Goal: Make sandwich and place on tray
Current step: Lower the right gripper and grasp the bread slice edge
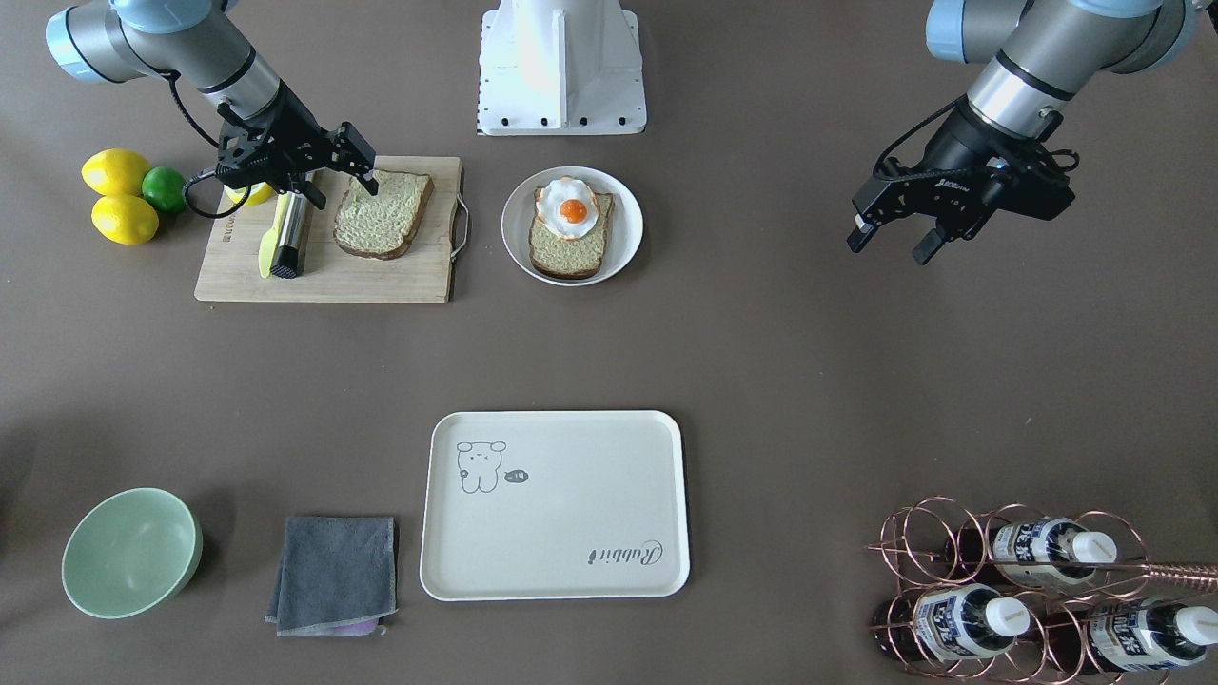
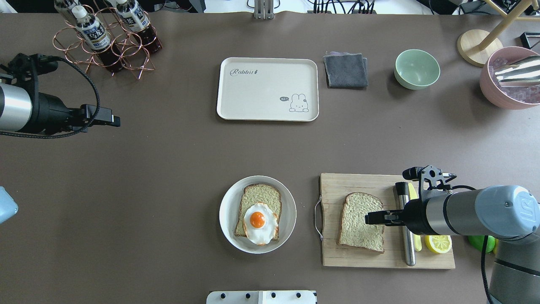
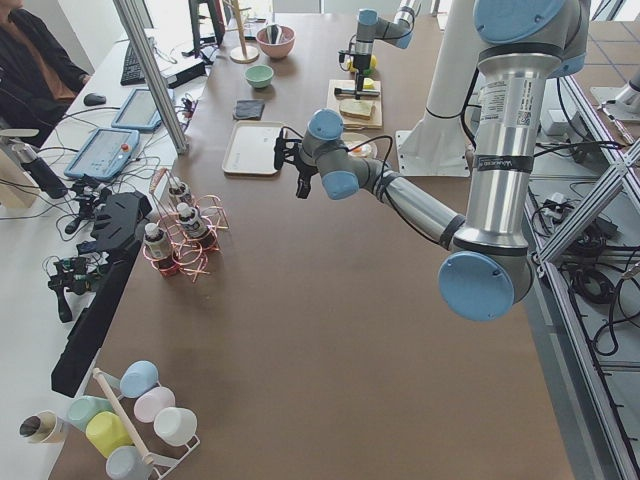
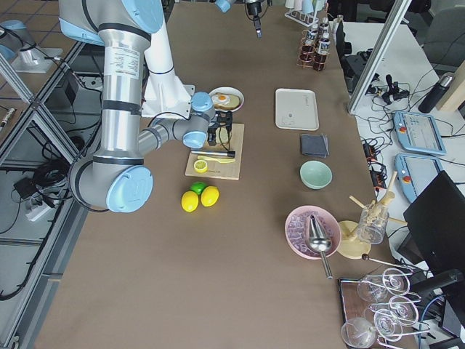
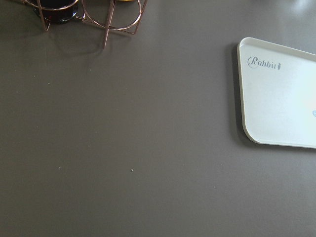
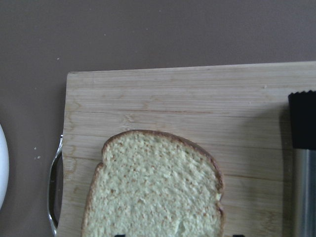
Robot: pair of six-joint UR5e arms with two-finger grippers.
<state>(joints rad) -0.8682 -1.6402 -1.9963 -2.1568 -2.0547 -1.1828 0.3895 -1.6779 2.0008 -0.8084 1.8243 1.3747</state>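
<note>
One bread slice [image 1: 383, 214] lies bare on the wooden cutting board [image 1: 381, 281]; it also shows in the overhead view [image 2: 362, 221] and the right wrist view [image 6: 155, 190]. A second slice [image 1: 568, 252] with the fried egg [image 1: 569, 206] on it lies on a round white plate [image 1: 628, 224]. The cream tray [image 1: 571, 476] is empty, and its corner shows in the left wrist view [image 5: 281, 103]. My right gripper [image 1: 343, 190] is open just above the near edge of the board's slice. My left gripper [image 1: 888, 249] is open and empty, over bare table far from the food.
A steel muddler, a yellow knife and a lemon half [image 2: 438, 243] lie on the board beside my right gripper. Lemons and a lime [image 1: 124, 195] sit past the board. A green bowl [image 1: 131, 552], a grey cloth [image 1: 333, 574] and a copper bottle rack [image 1: 1028, 590] flank the tray.
</note>
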